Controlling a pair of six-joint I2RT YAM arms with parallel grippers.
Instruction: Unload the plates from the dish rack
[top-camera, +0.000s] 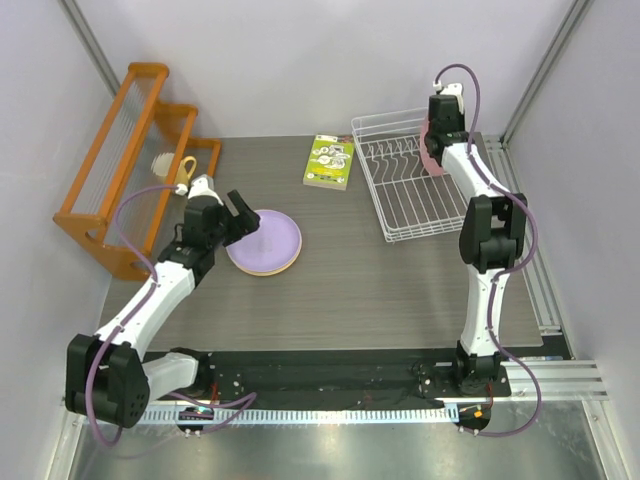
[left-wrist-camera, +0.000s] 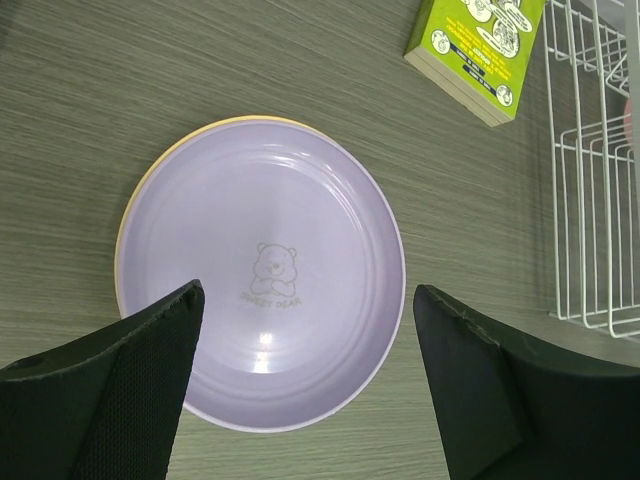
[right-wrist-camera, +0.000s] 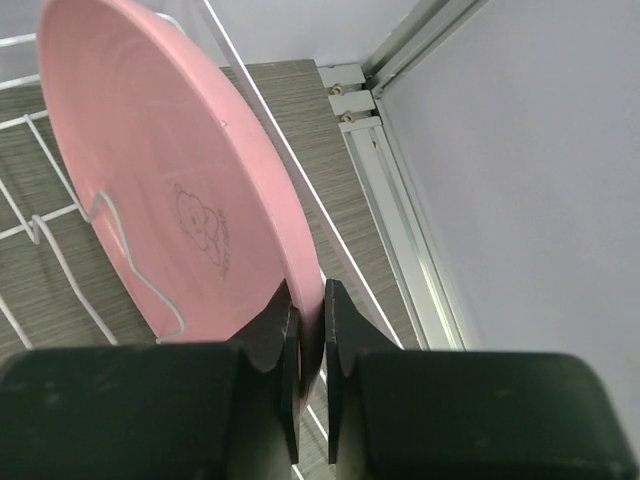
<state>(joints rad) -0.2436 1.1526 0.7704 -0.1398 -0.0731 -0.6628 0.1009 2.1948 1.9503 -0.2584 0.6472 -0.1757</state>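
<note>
A pink plate (right-wrist-camera: 170, 180) stands on edge in the white wire dish rack (top-camera: 410, 200) at the back right, seen as a pink sliver (top-camera: 427, 155) from above. My right gripper (right-wrist-camera: 308, 300) is shut on its rim, one finger on each face. On the table at left lies a pale lilac plate (left-wrist-camera: 262, 285) stacked on an orange-yellow plate (left-wrist-camera: 135, 195), of which only the rim shows. My left gripper (left-wrist-camera: 308, 290) hovers open over the back-left edge of that stack, fingers wide and holding nothing.
A green-white booklet (top-camera: 329, 162) lies between the stack and the dish rack. An orange wooden rack (top-camera: 120, 160) stands along the left wall with a small white and yellow item (top-camera: 175, 168) beside it. An aluminium rail (right-wrist-camera: 390, 200) runs just right of the dish rack.
</note>
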